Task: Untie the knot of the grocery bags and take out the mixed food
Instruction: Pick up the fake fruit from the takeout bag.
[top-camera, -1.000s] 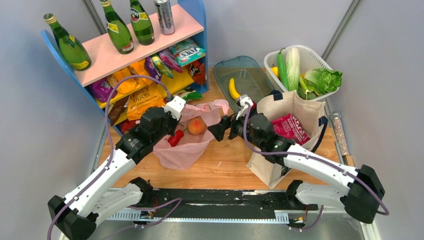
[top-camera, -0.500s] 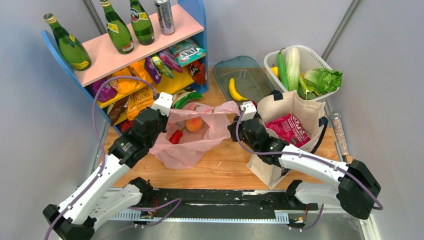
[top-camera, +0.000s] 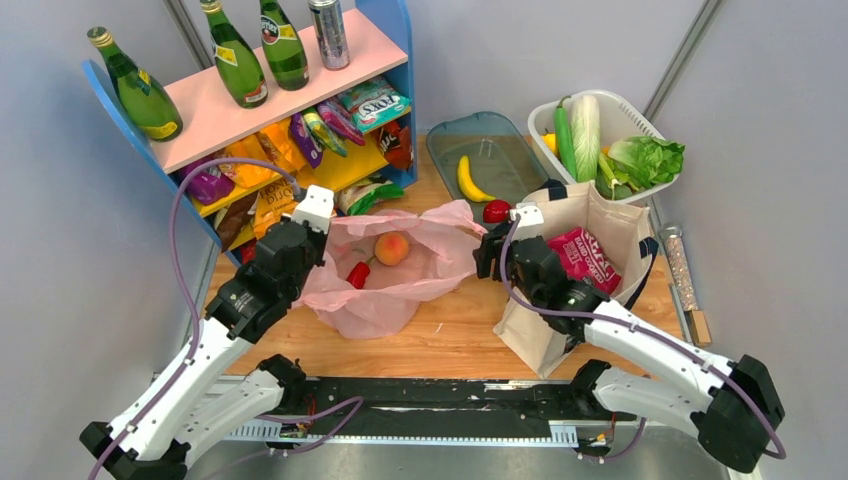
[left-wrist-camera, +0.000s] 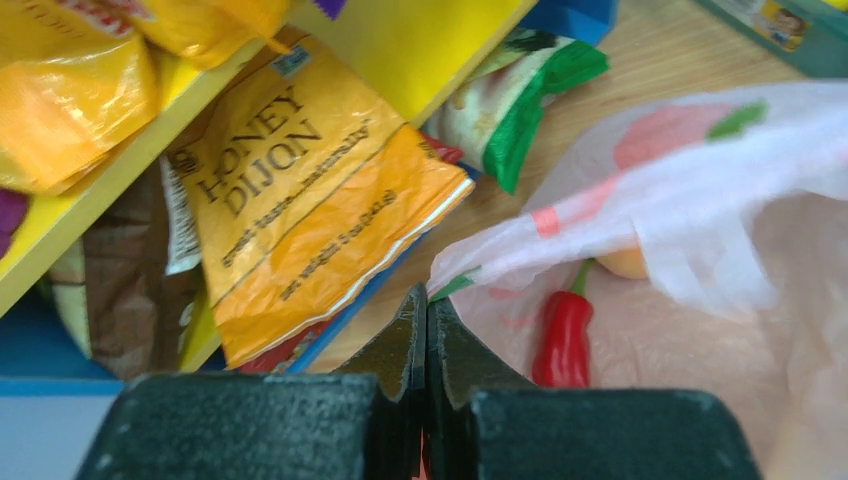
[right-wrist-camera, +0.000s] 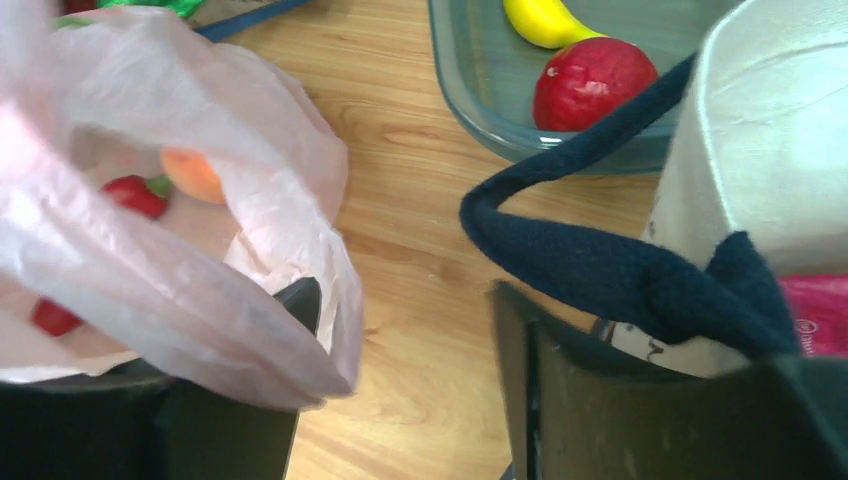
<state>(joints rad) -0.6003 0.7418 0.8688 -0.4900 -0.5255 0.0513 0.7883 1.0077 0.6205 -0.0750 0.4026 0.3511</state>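
I've got my left fingers (left-wrist-camera: 405, 345) clamped on the pink bag (top-camera: 370, 305), right fingers (right-wrist-camera: 545, 385) sitting apart at its opposite rim.

Translucent pink bag (top-camera: 372, 308), cream tote (top-camera: 612, 222) with navy handles (right-wrist-camera: 600, 265), yellow banana (top-camera: 467, 180)

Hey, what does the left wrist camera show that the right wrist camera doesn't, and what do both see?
Only the left wrist view: the left hand, shut on the edge of the pink bag, plus an orange Honey Dijon packet and a green-and-white packet. Only the right wrist view: the right hand, open, the banana and red fruit in the teal tray, and the cream tote with its navy strap. Both: the pink bag, the peach inside it, and the wooden table.
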